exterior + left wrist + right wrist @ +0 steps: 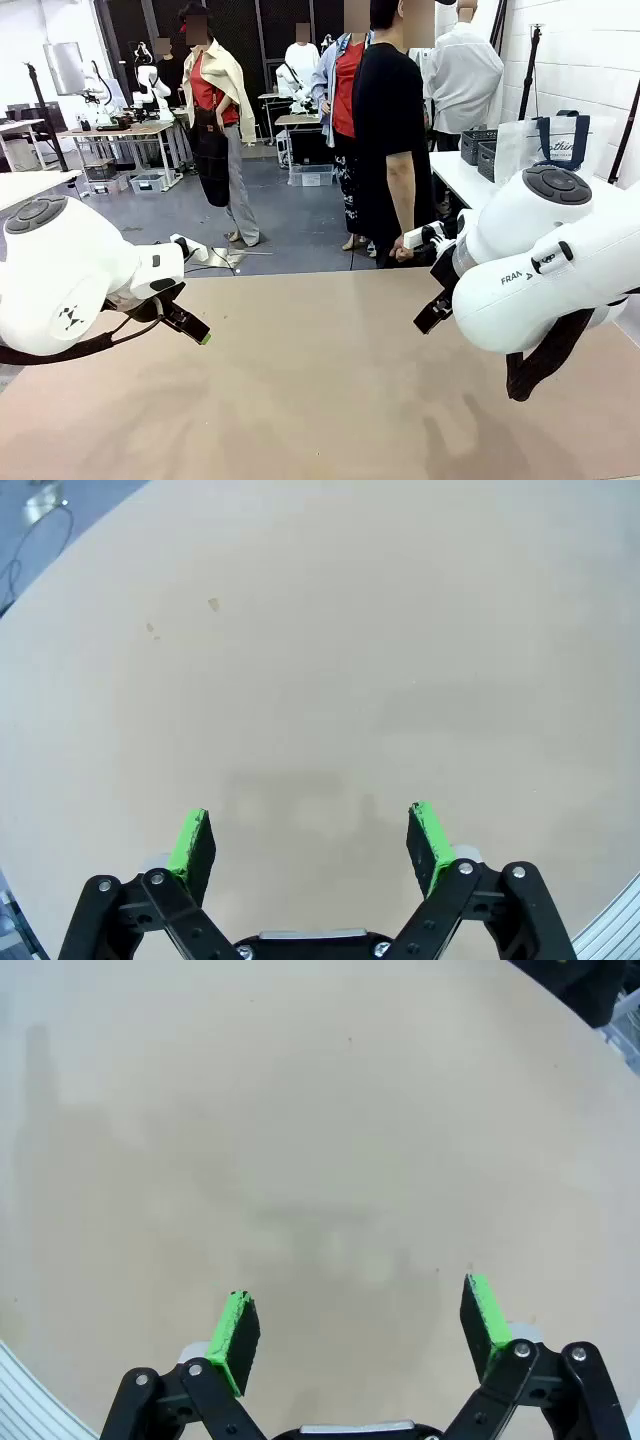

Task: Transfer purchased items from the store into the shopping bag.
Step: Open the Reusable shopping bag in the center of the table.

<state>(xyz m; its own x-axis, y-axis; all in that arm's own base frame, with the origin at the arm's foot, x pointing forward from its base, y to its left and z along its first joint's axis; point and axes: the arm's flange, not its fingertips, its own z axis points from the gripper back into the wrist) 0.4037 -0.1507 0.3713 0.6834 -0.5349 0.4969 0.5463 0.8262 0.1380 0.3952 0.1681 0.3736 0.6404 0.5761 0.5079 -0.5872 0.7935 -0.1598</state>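
**Front view: shopping bag [553, 148] off the counter [320, 400]**

One bag stands far right on a side table, beside two dark baskets [480, 150]. The wrist views show the left hand [308, 825] and right hand [360, 1310], two in all, each spread open above the counter, holding nothing.

Bright, even overhead light in every view. Front view: the table [330, 400] sits flat tan with no glare, soft shadow pooling lower right beneath the right arm [560, 270], and the white wall [590, 60] at upper right runs near blown-out. Wrist views: faint smeared shadows at centre frame, sharp focus, wide-angle bending curving the table edge in the upper corners.
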